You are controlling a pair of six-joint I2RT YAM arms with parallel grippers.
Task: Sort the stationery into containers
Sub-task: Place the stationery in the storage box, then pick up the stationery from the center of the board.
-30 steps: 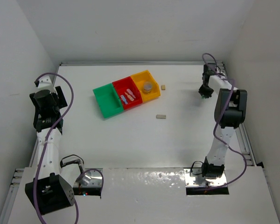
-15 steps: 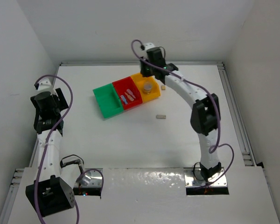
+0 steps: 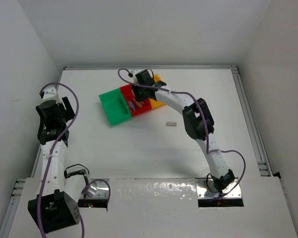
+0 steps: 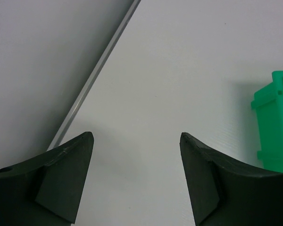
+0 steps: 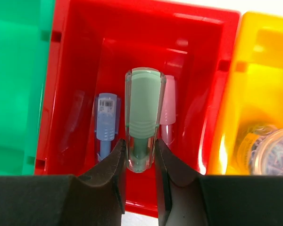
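White tabletop spread below. The right claw gripped a mint green piece over the red bin, where a blue piece and a pink piece lay; the left claw stood open, empty.

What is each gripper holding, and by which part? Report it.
Right gripper: mint-green capped plastic oblong, pinched at its narrow end. Left gripper: open, holding nothing.

A white table stands between plain white walls, with a grey rail along its edge.
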